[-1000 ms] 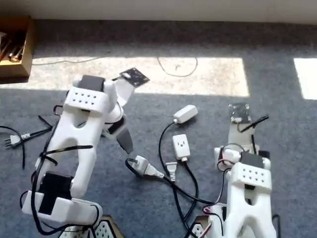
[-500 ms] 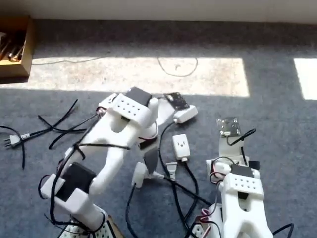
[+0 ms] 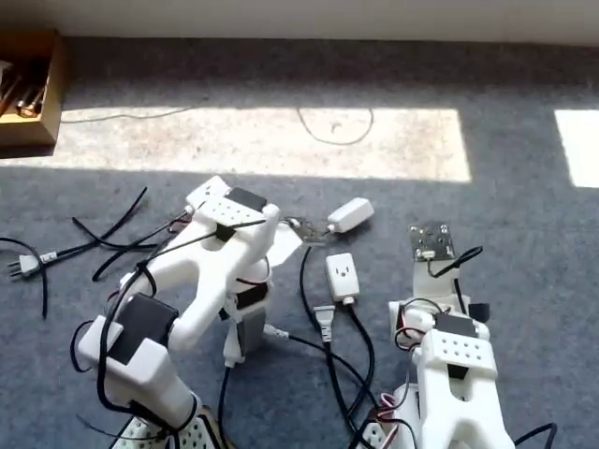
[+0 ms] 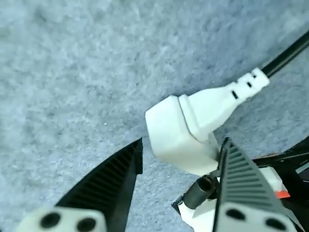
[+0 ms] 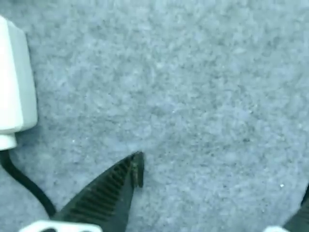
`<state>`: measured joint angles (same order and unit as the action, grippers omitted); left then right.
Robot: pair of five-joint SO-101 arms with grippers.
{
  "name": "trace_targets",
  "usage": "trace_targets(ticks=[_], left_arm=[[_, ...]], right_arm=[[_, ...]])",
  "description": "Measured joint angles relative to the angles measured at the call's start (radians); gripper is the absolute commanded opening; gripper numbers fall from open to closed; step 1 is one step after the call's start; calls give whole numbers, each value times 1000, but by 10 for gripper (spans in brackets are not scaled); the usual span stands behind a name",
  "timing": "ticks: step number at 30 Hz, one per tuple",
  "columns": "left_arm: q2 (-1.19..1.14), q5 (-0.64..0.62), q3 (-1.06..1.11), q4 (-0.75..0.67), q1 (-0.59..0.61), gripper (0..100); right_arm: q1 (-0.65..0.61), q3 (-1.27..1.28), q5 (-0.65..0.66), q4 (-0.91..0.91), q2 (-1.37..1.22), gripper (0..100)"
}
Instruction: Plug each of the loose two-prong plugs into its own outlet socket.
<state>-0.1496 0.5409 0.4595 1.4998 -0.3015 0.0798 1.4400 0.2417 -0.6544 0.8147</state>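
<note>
Swinging in from the side, you are now lowering the left pincer (image 4: 181,143), jaws closing, astride a white outlet block with a plug (image 4: 188,123) in it, lying on the carpet (image 4: 72,72), so a grasp is looking ready.

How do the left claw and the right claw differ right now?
The left claw straddles a white outlet block with a plug in it; the right claw has just carpet between its fingers. The left claw's nearest object lies inside its span; the right claw's, a white outlet block, lies outside. The left is closing and the right open, both close above the carpet.
</note>
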Motion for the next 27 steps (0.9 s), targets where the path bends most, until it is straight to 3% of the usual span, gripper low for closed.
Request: trace_targets(ticks=[3,9,13,19,27], left_arm=[[17,2,43,-35,2,33],[25,2,46,-43,34,28],[25,37,20,-44,123,6],[21,117,-160,-20,370,4],[21,222,-681,144,829,4]], right_arm=[[0,3,0,3,0,474],[0,3,0,3,0,474],[0,3,0,3,0,474],[0,3,0,3,0,474],[0,3,0,3,0,474]])
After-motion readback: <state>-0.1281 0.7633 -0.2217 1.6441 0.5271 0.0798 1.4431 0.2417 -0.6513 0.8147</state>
